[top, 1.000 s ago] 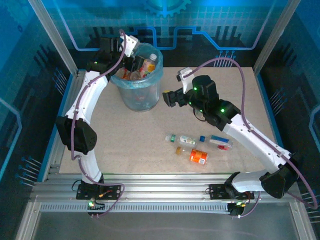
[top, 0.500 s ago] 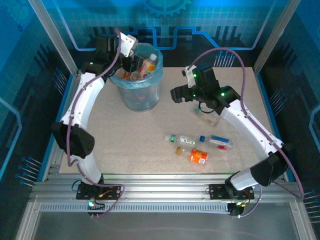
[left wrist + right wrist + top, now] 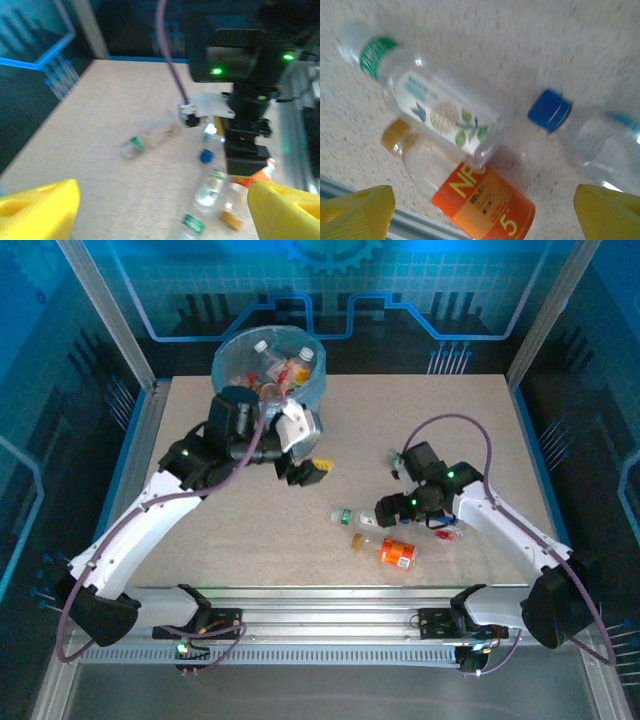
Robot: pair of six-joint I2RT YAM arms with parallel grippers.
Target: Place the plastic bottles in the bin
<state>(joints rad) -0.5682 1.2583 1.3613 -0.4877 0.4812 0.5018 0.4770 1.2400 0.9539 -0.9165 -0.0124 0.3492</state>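
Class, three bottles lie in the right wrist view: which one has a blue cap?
The clear bottle at the right edge; the leaf-labelled bottle has a green cap, the orange-labelled bottle a yellowish one.

Looking down past the right end effector [image 3: 482, 210], its two yellow fingertips [image 3: 355, 210] sit way out in the bottom corners, spread wide with nothing pinched. Three bottles lie on the speckled surface [image 3: 485, 45] under it. A clear green-capped bottle [image 3: 440, 110] with a leafy label lies diagonally, right up against an orange-labelled bottle [image 3: 485, 202] with an amber cap. Off to the right a blue-capped bottle [image 3: 570, 125] points its cap at them, close by. All a bit blurry tbh.
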